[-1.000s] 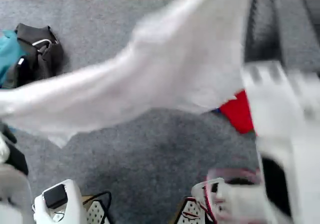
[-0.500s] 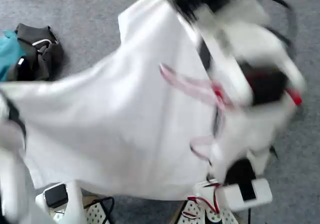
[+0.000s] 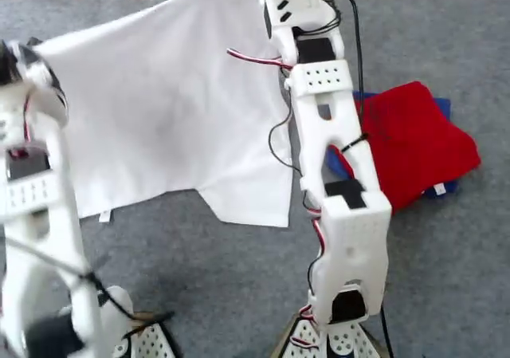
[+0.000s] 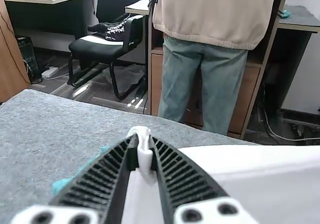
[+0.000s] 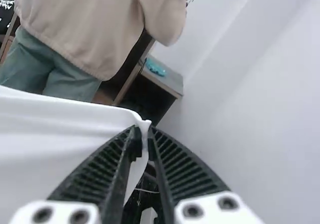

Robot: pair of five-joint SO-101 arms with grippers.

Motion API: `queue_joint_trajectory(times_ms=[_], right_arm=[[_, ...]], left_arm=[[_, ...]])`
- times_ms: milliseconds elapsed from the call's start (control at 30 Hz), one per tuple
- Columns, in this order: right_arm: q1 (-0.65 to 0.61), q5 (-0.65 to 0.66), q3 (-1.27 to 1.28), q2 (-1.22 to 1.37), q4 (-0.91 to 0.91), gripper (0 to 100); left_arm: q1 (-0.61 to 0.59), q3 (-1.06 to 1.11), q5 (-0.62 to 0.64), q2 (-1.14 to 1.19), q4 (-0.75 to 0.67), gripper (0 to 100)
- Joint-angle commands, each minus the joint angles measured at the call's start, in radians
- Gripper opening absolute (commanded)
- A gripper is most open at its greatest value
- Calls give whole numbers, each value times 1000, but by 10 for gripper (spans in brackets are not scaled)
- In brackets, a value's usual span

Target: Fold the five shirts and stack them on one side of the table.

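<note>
Pinching white shirt point(image 3: 175, 111) at 2 corners: left gripper point(image 4: 143, 145), right gripper point(image 5: 143, 134), both clamped. Red shirt point(image 3: 414, 147) nearby, probably folded.

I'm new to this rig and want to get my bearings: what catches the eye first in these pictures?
A large white shirt dominates, stretched between the two arms over the far left of the grey table. The left gripper and the right gripper each pinch its edge, fingers shut. A folded red shirt lies on the table's right side.
</note>
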Motion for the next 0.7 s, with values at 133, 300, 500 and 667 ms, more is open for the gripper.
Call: queue_joint_trajectory(times_ms=[133,300,500,667], right_arm=[[-5,-9,-306,120,129,14],[-8,-46,-400,139,423,14],[-46,-44,-573,143,1126,14],[-58,-37,-616,145,1606,15]], left_arm=[[5,-433,6,299,210,29],[-1,-407,2,288,348,29],[5,-311,-35,149,715,29],[4,-101,-144,86,755,29]])
